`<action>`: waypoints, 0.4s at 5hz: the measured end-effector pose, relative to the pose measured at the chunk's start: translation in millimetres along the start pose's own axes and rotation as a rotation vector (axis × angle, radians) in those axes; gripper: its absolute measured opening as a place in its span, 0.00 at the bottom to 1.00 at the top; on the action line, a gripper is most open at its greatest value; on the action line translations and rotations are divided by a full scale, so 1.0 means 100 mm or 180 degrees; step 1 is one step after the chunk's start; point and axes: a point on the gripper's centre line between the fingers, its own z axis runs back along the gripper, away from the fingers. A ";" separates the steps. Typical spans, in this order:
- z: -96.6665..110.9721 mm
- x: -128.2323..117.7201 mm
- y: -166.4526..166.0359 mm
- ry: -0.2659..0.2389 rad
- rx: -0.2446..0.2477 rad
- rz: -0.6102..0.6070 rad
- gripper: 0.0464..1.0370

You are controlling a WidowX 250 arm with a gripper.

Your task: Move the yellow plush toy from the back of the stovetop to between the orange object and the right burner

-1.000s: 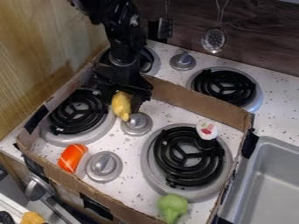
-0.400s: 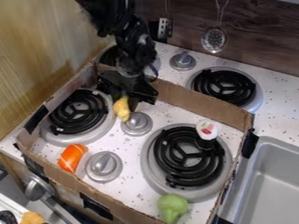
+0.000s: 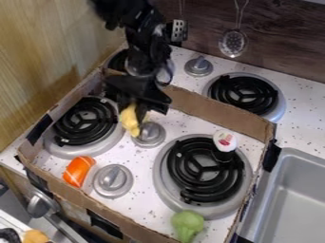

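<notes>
Left of centre, hand (image 3: 138,109) at yellow toy (image 3: 130,120), can't tell if gripping; squeeze gently, clear the silver knob (image 3: 151,135)

Matte black segmented arm, blocky joints, black two-finger hand (image 3: 141,114)

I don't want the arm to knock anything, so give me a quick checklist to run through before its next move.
1. Gripper at the yellow object: ok, right at it.
2. Yellow object firmly gripped: cannot tell.
3. Room between yellow object and the silver knob next to it: not ok, seems very tight.
4. Gripper clear of the cardboard frame: cannot tell, height unclear.
5. Orange piece away from the gripper: ok.
6. Green broccoli away from the gripper: ok.
</notes>
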 end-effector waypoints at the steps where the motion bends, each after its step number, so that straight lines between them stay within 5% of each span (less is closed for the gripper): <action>1: 0.22 -0.08 0.00 0.0024 0.0074 0.0023 0.24; 2: 0.52 -0.18 -0.04 0.0120 0.0018 0.0002 0.24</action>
